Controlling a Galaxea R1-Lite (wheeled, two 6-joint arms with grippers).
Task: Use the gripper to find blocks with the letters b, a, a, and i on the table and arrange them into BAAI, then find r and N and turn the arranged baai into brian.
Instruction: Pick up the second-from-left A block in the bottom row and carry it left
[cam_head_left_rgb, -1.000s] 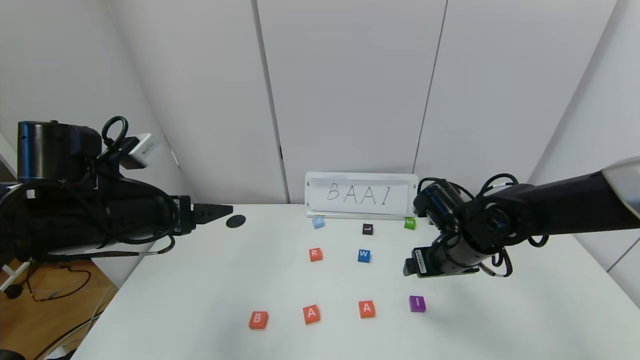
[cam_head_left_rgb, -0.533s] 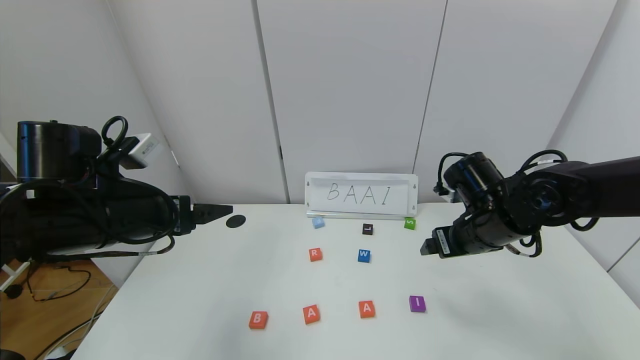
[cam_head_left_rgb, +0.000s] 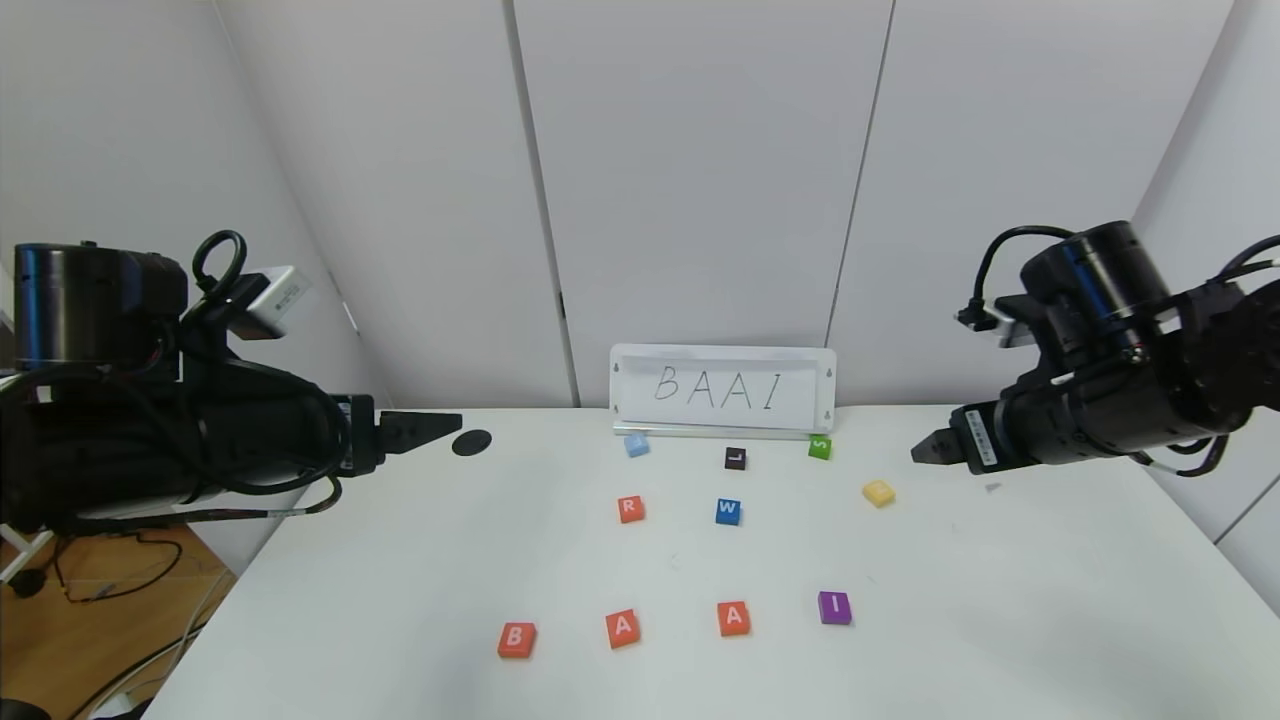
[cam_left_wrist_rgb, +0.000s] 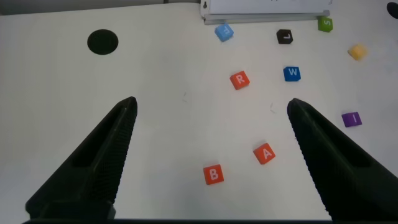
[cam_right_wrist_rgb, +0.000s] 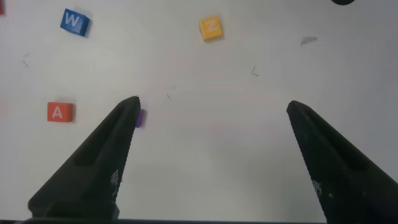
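On the white table (cam_head_left_rgb: 1000, 600), the orange-red B (cam_head_left_rgb: 516, 639), two orange-red A tiles (cam_head_left_rgb: 623, 628) (cam_head_left_rgb: 733, 617) and the purple I (cam_head_left_rgb: 834, 607) lie in a row near the front. The orange-red R (cam_head_left_rgb: 630, 509) lies behind them. The yellow N (cam_head_left_rgb: 878, 492) lies to the right of the blue W. My right gripper (cam_head_left_rgb: 925, 450) hangs open and empty above the table, right of N. In the right wrist view N (cam_right_wrist_rgb: 211, 28) lies ahead of the open gripper (cam_right_wrist_rgb: 212, 107). My left gripper (cam_head_left_rgb: 440, 425) is open and empty at the far left, and shows open in its wrist view (cam_left_wrist_rgb: 211, 109).
A blue W (cam_head_left_rgb: 727, 511), dark L (cam_head_left_rgb: 735, 458), green S (cam_head_left_rgb: 820, 447) and light-blue tile (cam_head_left_rgb: 637, 445) lie in front of a white BAAI sign (cam_head_left_rgb: 722, 390). A black hole (cam_head_left_rgb: 471, 442) sits at the back left.
My right arm has drawn back to the right and risen, uncovering the yellow N tile. The left arm has barely shifted. The tiles have not moved.
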